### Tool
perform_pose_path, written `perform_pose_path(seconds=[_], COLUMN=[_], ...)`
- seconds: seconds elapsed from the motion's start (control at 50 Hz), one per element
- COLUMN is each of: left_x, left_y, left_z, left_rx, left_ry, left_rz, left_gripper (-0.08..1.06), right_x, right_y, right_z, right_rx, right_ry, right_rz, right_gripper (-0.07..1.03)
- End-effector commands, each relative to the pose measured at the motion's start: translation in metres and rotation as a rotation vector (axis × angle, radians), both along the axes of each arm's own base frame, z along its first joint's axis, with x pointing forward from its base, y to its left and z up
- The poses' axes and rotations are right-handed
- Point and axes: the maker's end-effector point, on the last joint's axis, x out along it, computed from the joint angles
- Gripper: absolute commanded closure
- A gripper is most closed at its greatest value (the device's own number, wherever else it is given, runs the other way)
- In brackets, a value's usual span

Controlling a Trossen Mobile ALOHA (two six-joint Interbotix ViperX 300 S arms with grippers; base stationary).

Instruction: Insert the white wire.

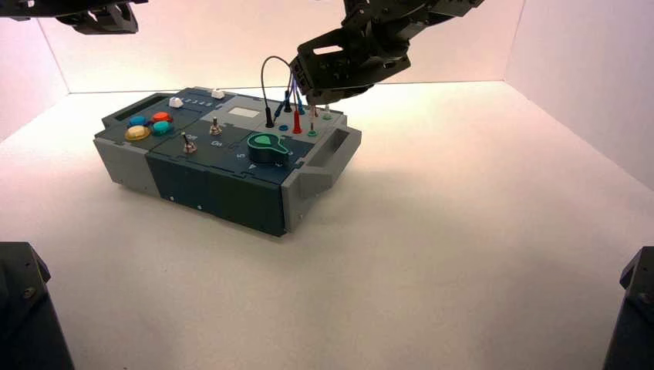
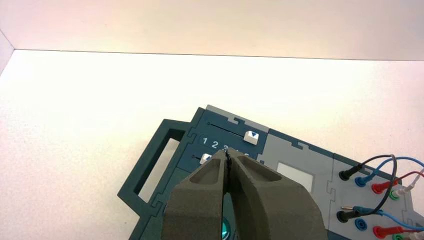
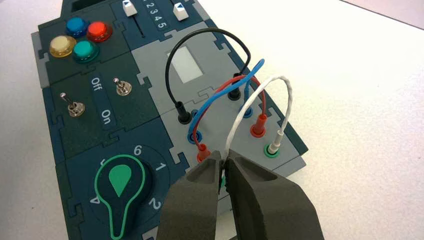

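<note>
White wire: arched over the grey panel at the box's right end; one plug stands in the far green socket.
Right end effector: low over the near green socket, narrow, its tips pinching the white wire at its other end; that plug is mostly hidden.
Left end effector: parked near the box's left end, tips together, holding nothing.
Near plug: probably at or in its socket; I cannot tell how deep it sits.
Tilt risk: a grip up on the lead rather than the plug could let the pin lean and catch the socket's rim.
Spring risk: the arch may push back and ease a shallow plug out on release.
Snag risk: the red plug is just beside the tips, so a sideways exit could knock it.
Far plug: a tug on the loop might loosen it.
</note>
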Motion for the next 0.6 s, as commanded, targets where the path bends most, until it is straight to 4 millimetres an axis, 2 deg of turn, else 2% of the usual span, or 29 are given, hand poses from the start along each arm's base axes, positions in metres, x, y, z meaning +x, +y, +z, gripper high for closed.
perform_pose_path(seconds=[0.02, 0.6], left_x=[0.004, 0.004], left_y=[0.002, 0.002], left_z=[0.008, 0.009], left_rx=[0.002, 0.002], left_ry=[-0.029, -0.031], left_rz=[0.007, 0.007], left_gripper=[1.01, 1.01], right_x=[0.007, 0.01], right_y=[0.005, 0.013], right_z=[0.014, -0.001], right_rx=[0.025, -0.019], right_ry=[-0.031, 0.026], right_rz=[0.0, 0.018], right_gripper=[0.98, 0.98])
